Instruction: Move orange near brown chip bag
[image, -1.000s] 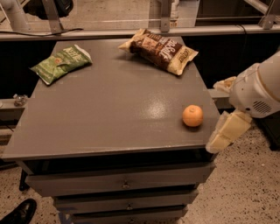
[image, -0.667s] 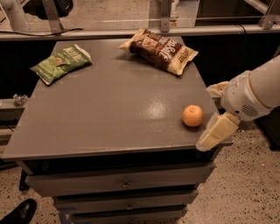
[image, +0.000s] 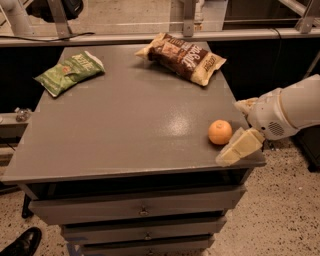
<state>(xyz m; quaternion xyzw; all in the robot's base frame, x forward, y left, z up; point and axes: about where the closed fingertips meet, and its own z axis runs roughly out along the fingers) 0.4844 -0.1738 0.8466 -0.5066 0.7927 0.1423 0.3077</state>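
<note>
The orange (image: 220, 132) sits on the grey table (image: 125, 125) near its front right corner. The brown chip bag (image: 183, 57), dark brown with cream ends, lies at the back of the table, right of centre. My gripper (image: 242, 126) comes in from the right on a white arm, just right of the orange. It is open: one cream finger (image: 239, 147) lies low at the table's front right edge, the other finger (image: 246, 106) behind it. The orange is just outside the fingers, not held.
A green chip bag (image: 69, 73) lies at the back left of the table. The table tops a cabinet with drawers (image: 140, 210). A speckled floor lies to the right. A dark shoe (image: 20, 243) shows at the bottom left.
My gripper has moved left along the table's right edge, closer to the orange. The orange and both bags have not moved.
</note>
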